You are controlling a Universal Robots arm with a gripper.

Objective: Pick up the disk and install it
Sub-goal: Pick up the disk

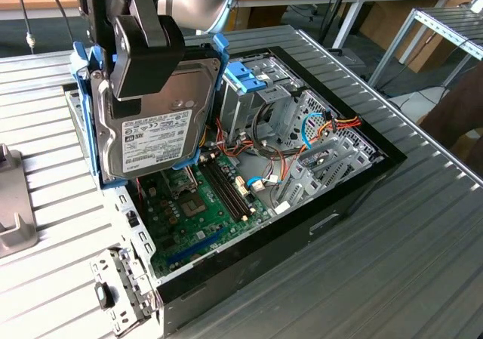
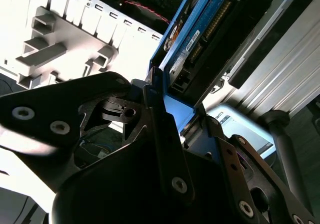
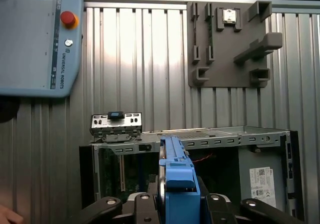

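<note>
**Inspector:** Where is the disk?

**Assistant:** The disk [image 1: 155,131] is in the air and upright, with its label side toward the exterior camera. Its light-blue frame shows down both long edges. It hangs over the open computer case [image 1: 302,233], toward the exterior view's left end. It is above the motherboard [image 1: 204,207] and apart from it. In the first wrist view the disk appears edge-on [image 3: 176,181], with the case opening beyond it.

**Inspector:** How is it held?

**Assistant:** The gripper [image 1: 143,63] is clamped on the disk's upper part, one finger on each flat face. In the first wrist view the fingers [image 3: 144,208] sit tight on either side of the blue frame, with no gap to be seen.

**Inspector:** Which step is in hand?

**Assistant:** In my judgement the pick-up is complete and the carry toward the mounting place is in hand. The disk is not seated anywhere.

**Inspector:** What surrounds it?

**Assistant:** The drive cage [image 1: 245,116] stands just beside the disk, on the exterior view's right, with a blue-handled carrier [image 1: 245,75] on top. I cannot tell whether the disk and cage touch. Loose cables [image 1: 332,127] lie further right inside the case. The case rests on the ribbed metal table [image 1: 392,278].

**Inspector:** What does the next move call for?

**Assistant:** In my opinion the disk must be squared to its bay, with the frame edges lined up on the guides. It needs a straight entry that clears the cage wall and the cables. I cannot tell which bay is intended.
</note>
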